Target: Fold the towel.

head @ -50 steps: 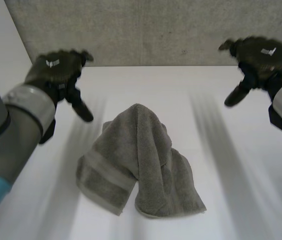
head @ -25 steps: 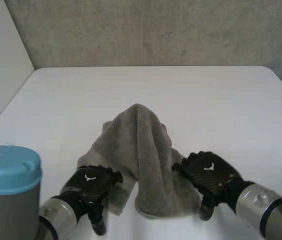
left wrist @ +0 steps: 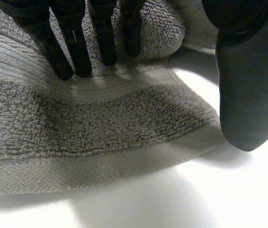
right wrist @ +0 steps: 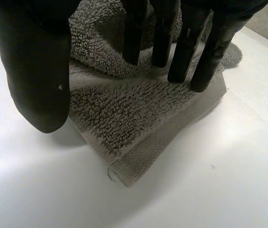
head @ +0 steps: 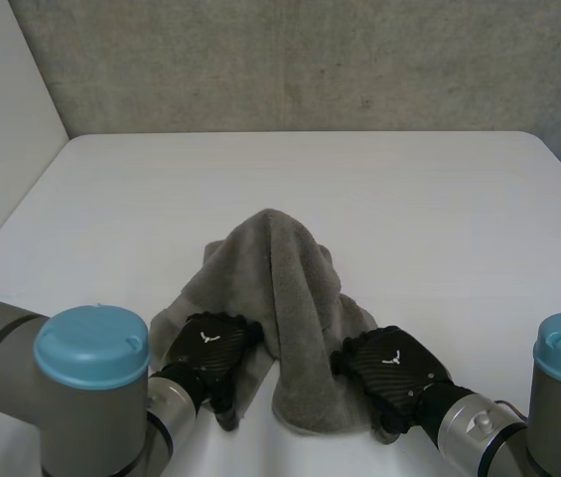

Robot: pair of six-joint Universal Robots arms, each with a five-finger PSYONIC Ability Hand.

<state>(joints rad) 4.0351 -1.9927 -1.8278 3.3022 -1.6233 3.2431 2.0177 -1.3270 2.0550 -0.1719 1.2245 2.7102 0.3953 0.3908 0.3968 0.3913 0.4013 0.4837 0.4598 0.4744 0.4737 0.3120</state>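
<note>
I am seeing the black left hand [head: 206,348] lying released, its straight fingers [left wrist: 60,61] pressing down on the woven band along the near left edge of the crumpled grey terry towel [head: 280,268], while its thumb [left wrist: 245,95] is hanging off the cloth above the table, grasping nothing. The black right hand [head: 389,363] is lying unclenched too, straight fingers [right wrist: 198,61] pressing on the towel's near right corner and thumb [right wrist: 39,76] hovering just beside that corner. The towel is sitting bunched into a peak on the near middle of the flat white table [head: 429,199], between the two hands.
</note>
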